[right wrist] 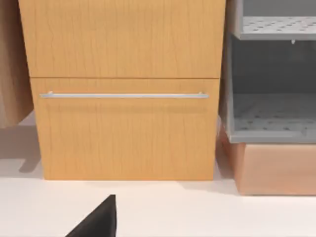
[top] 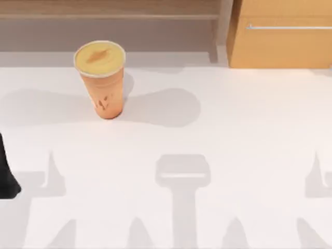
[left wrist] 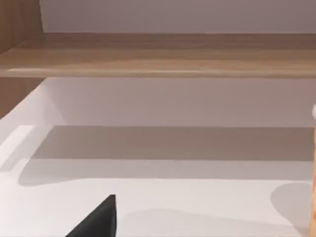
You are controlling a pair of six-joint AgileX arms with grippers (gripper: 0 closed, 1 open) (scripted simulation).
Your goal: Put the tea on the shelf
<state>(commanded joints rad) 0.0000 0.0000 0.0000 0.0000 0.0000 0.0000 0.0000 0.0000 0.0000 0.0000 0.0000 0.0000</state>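
Standing upright on the desk [top: 218,155] before the shelf [top: 109,15], the tea [top: 101,78] is ungrasped. Nothing done yet. Whether my jaws are spread, I cannot tell.

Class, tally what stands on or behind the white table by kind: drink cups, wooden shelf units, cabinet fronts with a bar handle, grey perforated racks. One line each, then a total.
Drink cups: 1, the tea
Wooden shelf units: 1, the shelf
Cabinet fronts with handle: 1, the cabinet
Grey perforated racks: 1, the rack
Total: 4

The tea [top: 102,78], an orange-brown tapered cup with a pale yellow sealed top, stands upright on the bench just before the light-brown wooden shelf [top: 109,16].
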